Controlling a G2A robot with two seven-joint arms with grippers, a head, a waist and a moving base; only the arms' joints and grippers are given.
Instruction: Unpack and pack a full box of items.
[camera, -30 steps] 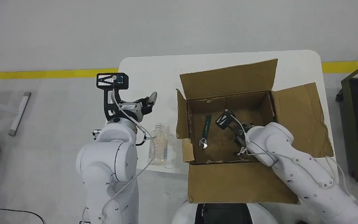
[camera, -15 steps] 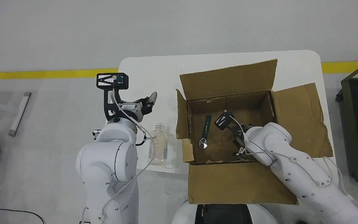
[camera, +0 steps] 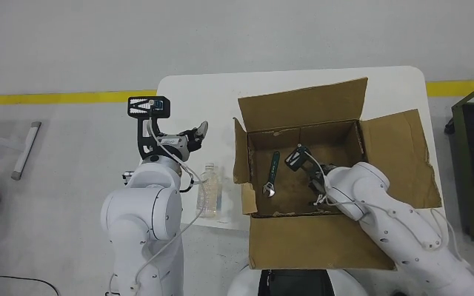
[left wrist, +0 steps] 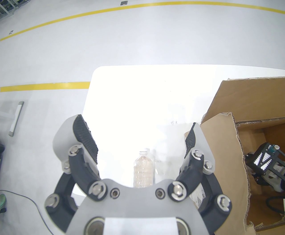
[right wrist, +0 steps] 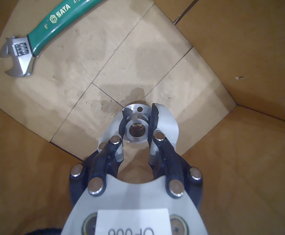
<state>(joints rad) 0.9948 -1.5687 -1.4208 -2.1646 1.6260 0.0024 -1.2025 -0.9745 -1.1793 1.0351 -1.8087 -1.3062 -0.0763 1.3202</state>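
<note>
Barely shifting since before, keeping right end effector (right wrist: 137,118) clamped on the steel bushing (right wrist: 135,131) in the box (camera: 304,103), likely for lifting out, leaving left end effector (left wrist: 135,126) spread

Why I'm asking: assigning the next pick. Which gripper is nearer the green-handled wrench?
Right. The right gripper is inside the box beside the wrench, shut on a metal ring; the left gripper is outside the box, open, near the bottle.

Matt cardboard box (camera: 304,107), shiny metal ring (right wrist: 131,110), clear plastic bottle (left wrist: 143,171).
</note>
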